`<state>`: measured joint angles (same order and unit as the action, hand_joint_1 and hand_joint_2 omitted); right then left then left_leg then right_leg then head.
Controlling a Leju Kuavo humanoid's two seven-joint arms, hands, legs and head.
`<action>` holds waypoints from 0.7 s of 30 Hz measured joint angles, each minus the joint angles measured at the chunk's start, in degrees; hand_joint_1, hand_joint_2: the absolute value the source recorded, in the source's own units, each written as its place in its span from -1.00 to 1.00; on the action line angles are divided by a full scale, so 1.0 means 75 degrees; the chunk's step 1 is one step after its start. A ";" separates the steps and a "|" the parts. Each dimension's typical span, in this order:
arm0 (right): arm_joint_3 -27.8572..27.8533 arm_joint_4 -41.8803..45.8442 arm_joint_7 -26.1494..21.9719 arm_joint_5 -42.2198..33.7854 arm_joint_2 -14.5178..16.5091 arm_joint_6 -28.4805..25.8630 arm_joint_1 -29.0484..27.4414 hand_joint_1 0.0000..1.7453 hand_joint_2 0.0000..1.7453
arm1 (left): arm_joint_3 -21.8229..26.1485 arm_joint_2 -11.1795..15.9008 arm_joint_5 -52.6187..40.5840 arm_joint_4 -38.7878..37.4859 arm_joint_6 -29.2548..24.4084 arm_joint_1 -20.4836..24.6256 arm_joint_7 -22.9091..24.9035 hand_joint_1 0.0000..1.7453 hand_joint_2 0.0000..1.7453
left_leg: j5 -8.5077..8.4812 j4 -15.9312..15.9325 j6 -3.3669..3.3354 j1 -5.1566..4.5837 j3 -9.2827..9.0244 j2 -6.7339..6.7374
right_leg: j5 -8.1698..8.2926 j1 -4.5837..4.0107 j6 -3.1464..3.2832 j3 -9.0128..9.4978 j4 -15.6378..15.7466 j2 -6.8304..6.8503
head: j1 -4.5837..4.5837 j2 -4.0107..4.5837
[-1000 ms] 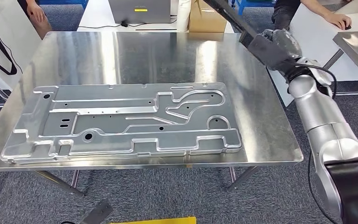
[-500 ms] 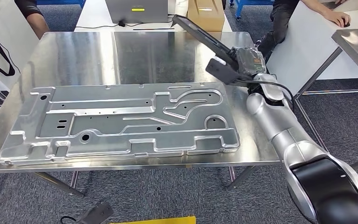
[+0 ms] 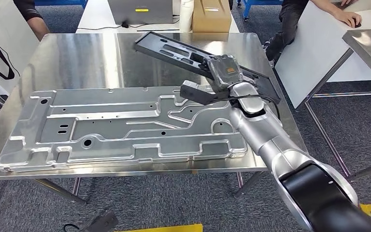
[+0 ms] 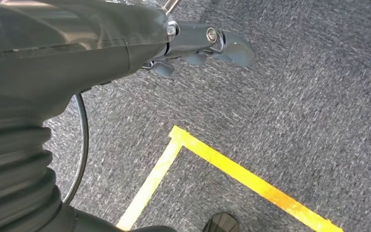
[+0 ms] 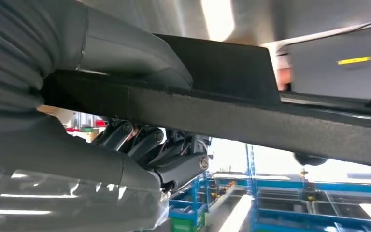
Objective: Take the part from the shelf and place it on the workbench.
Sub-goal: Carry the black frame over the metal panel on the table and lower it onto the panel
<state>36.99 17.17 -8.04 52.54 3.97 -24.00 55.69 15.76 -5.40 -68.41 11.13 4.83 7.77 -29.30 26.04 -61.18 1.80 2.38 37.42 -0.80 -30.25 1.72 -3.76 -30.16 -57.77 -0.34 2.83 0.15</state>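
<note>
Black and long, the part (image 3: 193, 54) is carried by the right hand (image 3: 222, 72), which grips it near its middle; in the right wrist view the thumb lies on one face and the dark fingers (image 5: 164, 150) curl against the other, so the bar is pinched between them. In the head view the part hangs tilted above the far right area of the steel desk (image 3: 77, 58), one end reaching toward the back edge, the other near the desk's right side. It seems not yet set down. Just in front of it lies a large stamped metal panel (image 3: 121, 125), covering most of the desk's near half.

The left hand (image 4: 207, 46) hangs over the carpet beside a yellow floor line (image 4: 251, 179), holding nothing, fingers loosely apart.

The risks look plain. Lowered at this tilt, one end could strike the desk first and twist in the grip. Released too far right, an overhanging end might tip it off the edge. Brought nearer, it could land on the panel.
</note>
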 joint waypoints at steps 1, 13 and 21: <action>0.0046 -0.0001 -0.0017 0.0066 0.0066 -0.0002 -0.0009 1.00 1.00 | -0.0014 0.0004 0.0001 0.0000 0.0000 0.0000 0.0007 -1.00 1.00 | -0.0002 0.0002 0.0003 0.0000 0.0000 -0.0001 | 0.0000 0.0000 0.0000 -0.0001 0.0000 0.0000 | -0.0003 0.0000; 0.0462 -0.0005 -0.0652 0.0572 0.0988 -0.0165 -0.0216 1.00 1.00 | -0.0169 -0.0001 -0.0002 0.0000 0.0133 0.0036 0.0041 -1.00 1.00 | -0.0003 0.0006 0.0008 0.0003 0.0000 0.0004 | -0.0003 -0.0002 0.0005 -0.0009 -0.0003 -0.0004 | -0.0019 0.0000; 0.0543 -0.0007 -0.0470 0.0616 0.1109 -0.0145 -0.0241 1.00 1.00 | -0.0199 -0.0003 0.0099 0.0000 0.0131 0.0051 0.0027 -1.00 1.00 | -0.0004 0.0005 0.0009 0.0003 0.0000 0.0004 | -0.0002 0.0001 0.0007 -0.0008 -0.0003 -0.0004 | -0.0025 0.0000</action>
<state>41.06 17.12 -11.56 57.16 12.29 -25.09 53.89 14.27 -5.43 -67.67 11.13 5.81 8.15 -29.10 26.01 -61.14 1.87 2.40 37.42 -0.77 -30.27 1.73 -3.70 -30.22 -57.79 -0.37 2.64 0.15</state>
